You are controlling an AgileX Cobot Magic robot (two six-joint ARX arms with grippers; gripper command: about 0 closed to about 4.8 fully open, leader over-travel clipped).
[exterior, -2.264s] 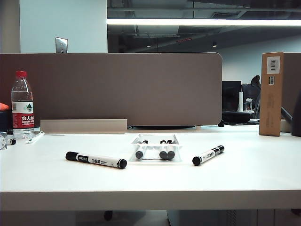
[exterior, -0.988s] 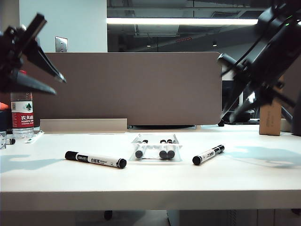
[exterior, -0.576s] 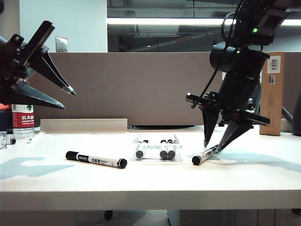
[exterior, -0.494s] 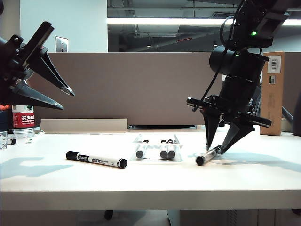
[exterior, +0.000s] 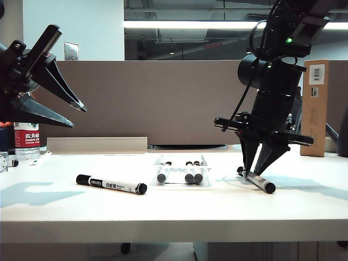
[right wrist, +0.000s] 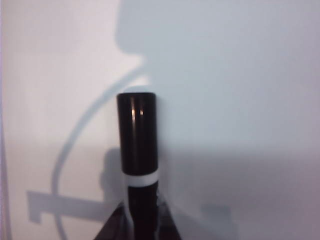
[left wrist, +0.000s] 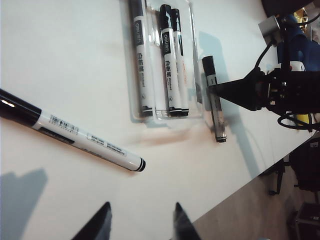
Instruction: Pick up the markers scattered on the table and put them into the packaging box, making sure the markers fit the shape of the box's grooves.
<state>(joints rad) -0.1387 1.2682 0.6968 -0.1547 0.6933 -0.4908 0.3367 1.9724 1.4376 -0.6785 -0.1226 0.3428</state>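
We hold the right gripper [exterior: 256,173] pinched on a marker [exterior: 260,181] right of the packaging box [exterior: 180,169] at mid-worktop, for realignment to the grooves [left wrist: 156,75]; the left gripper [exterior: 69,111] hangs spread above the left edge, empty.

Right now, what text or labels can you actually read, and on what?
"deli": barrels of markers in the packaging box, left wrist view.
"农夫山泉": red label of the water bottle.
Barcode stickers on the cardboard box: too small.
Loose marker: barcode and print too small.
Marker at the right gripper: nothing legible.
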